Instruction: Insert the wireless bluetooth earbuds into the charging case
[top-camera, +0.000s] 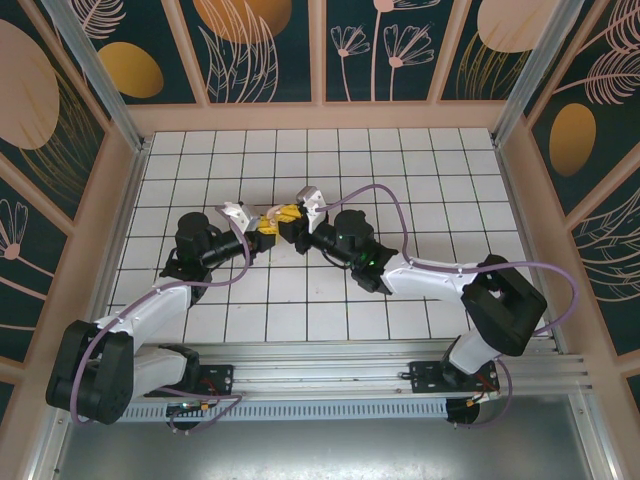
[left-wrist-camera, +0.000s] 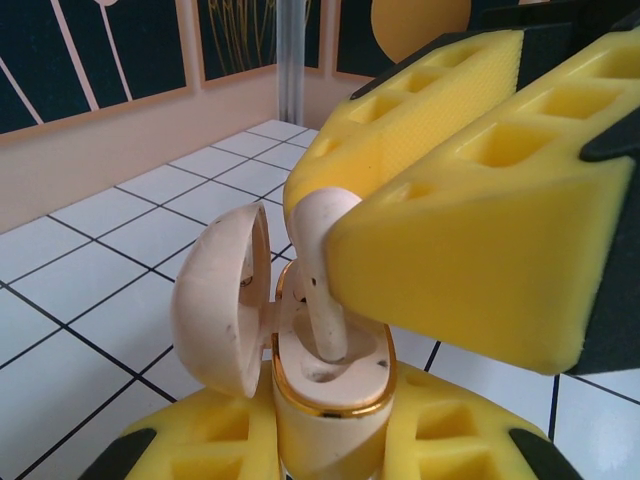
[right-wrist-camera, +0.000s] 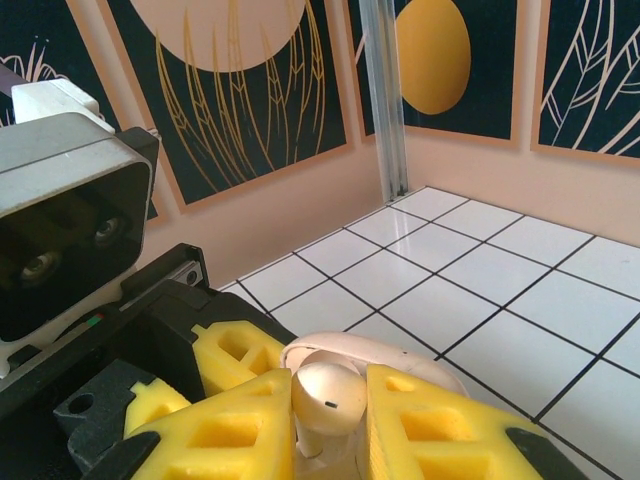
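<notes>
The pale-pink charging case (left-wrist-camera: 325, 405), gold-rimmed, stands upright between the yellow fingers of my left gripper (left-wrist-camera: 330, 440), which is shut on its body. Its lid (left-wrist-camera: 222, 300) hangs open to the left. My right gripper (right-wrist-camera: 330, 425) is shut on one of the wireless bluetooth earbuds (right-wrist-camera: 332, 392), gripping its head. In the left wrist view this earbud (left-wrist-camera: 322, 275) hangs under the right gripper's fingers (left-wrist-camera: 460, 230), its stem reaching down into a socket of the case. From above, the left gripper (top-camera: 266, 226) and the right gripper (top-camera: 290, 216) meet tip to tip over the mid table.
The white tiled floor (top-camera: 400, 170) spreads around both arms. Pink walls with dark leaf panels (top-camera: 260, 50) enclose it. The left arm's wrist camera housing (right-wrist-camera: 65, 215) sits close to the right gripper on its left.
</notes>
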